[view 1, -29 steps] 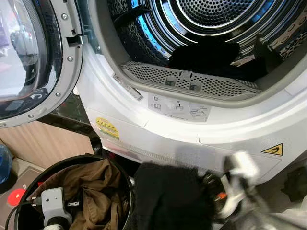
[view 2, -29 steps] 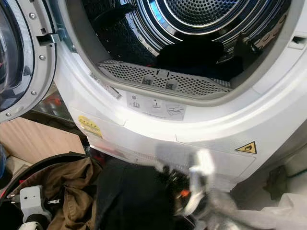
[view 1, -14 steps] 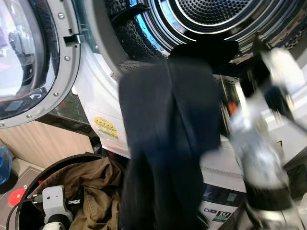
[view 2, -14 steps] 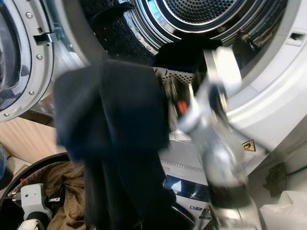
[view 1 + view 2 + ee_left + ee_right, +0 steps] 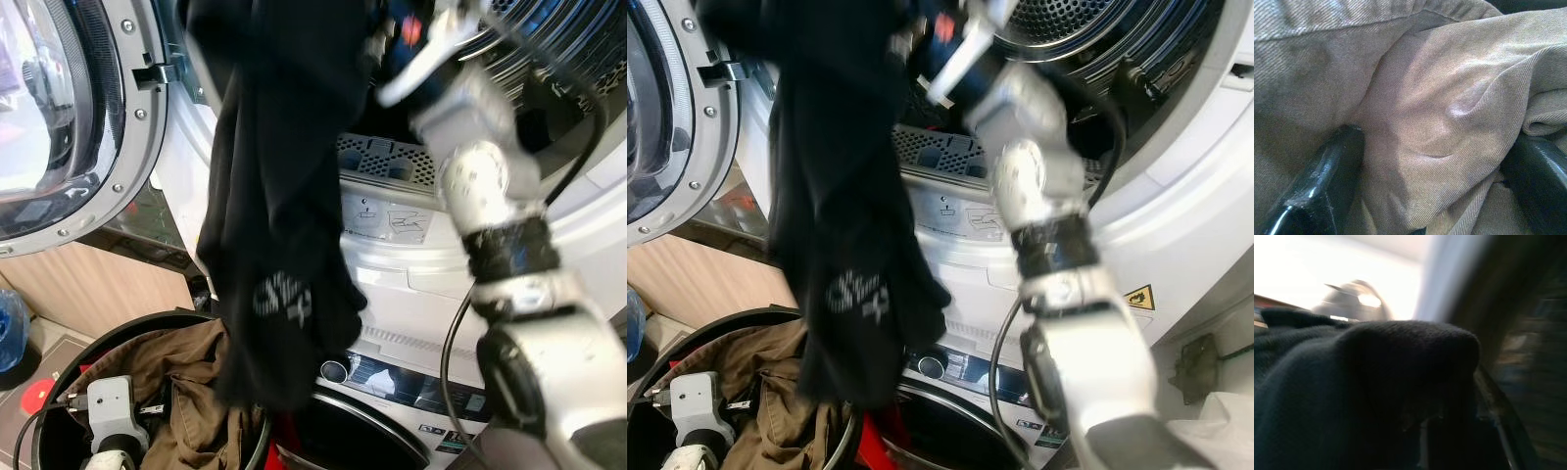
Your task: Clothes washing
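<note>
A long black garment (image 5: 274, 225) with a white print hangs from the top of the picture down to the laundry basket (image 5: 127, 333). My right gripper (image 5: 387, 34) is shut on its upper end, at the mouth of the washer drum (image 5: 549, 49); in the right wrist view black cloth (image 5: 1376, 382) drapes over the fingers. A brown garment (image 5: 196, 382) lies in the basket. My left gripper (image 5: 1435, 181) is down in it, its fingers (image 5: 1327, 181) spread open with a fold of brown cloth (image 5: 1440, 112) bulging between them.
The round glass door (image 5: 69, 117) stands swung open on the left. A perforated grey grille (image 5: 392, 162) lines the lower lip of the opening. Below is a second machine's panel with a knob (image 5: 333, 370). A blue bottle (image 5: 8, 328) stands on the floor at far left.
My right arm has swung up from beside the basket to the drum opening, carrying the black garment with it. The left gripper stays in the basket.
</note>
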